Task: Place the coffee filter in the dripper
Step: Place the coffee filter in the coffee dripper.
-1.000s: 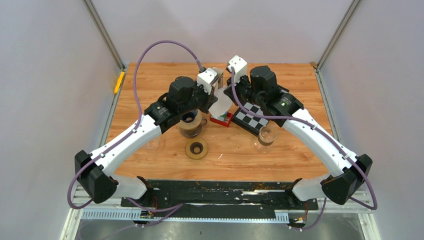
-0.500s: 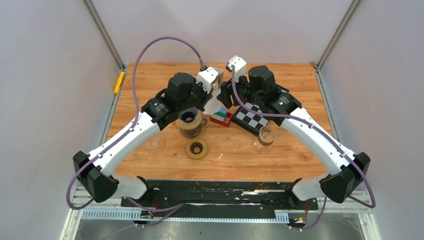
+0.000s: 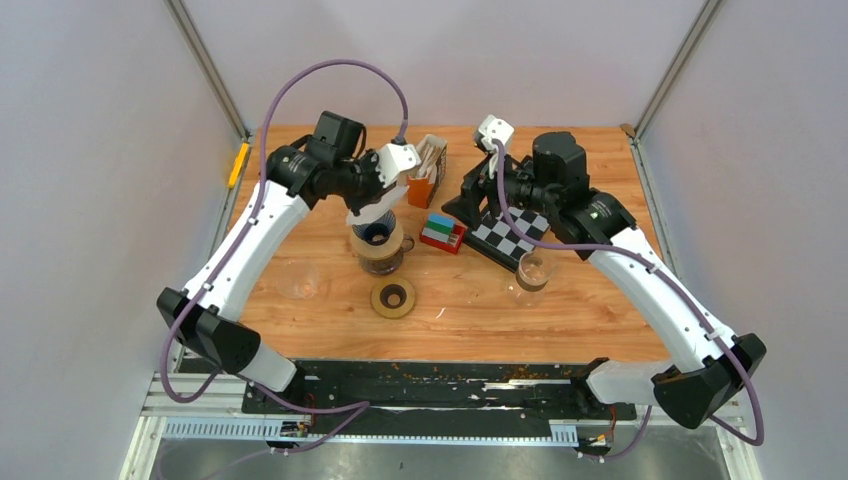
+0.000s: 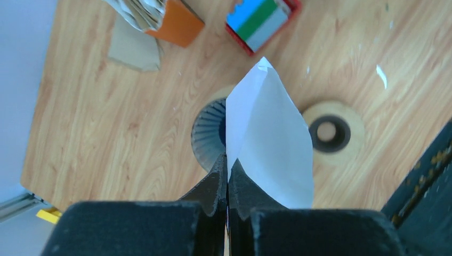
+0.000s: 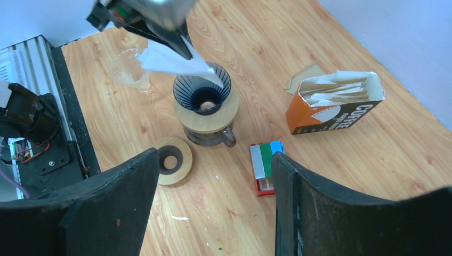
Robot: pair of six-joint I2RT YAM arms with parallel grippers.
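My left gripper (image 4: 228, 160) is shut on the edge of a white paper coffee filter (image 4: 272, 138), which hangs folded and pointed just above the dripper (image 4: 208, 133). The dripper (image 3: 380, 235) is a dark blue ribbed cone on a wooden collar over a glass carafe. In the right wrist view the filter's (image 5: 170, 61) tip reaches over the dripper's (image 5: 201, 96) rim. My right gripper (image 5: 216, 154) stands open and empty, apart from the filter, to the right over the checkerboard in the top view (image 3: 468, 192).
An open orange filter box (image 3: 428, 170) stands behind the dripper. A red tray of coloured blocks (image 3: 442, 230), a checkerboard (image 3: 505, 238) and a glass (image 3: 533, 272) lie to the right. A wooden ring (image 3: 392, 298) and a clear cup (image 3: 300, 285) sit in front.
My right gripper has opened, let go of the filter and stayed about where it was. My left arm has swung left and carried the filter over the dripper.
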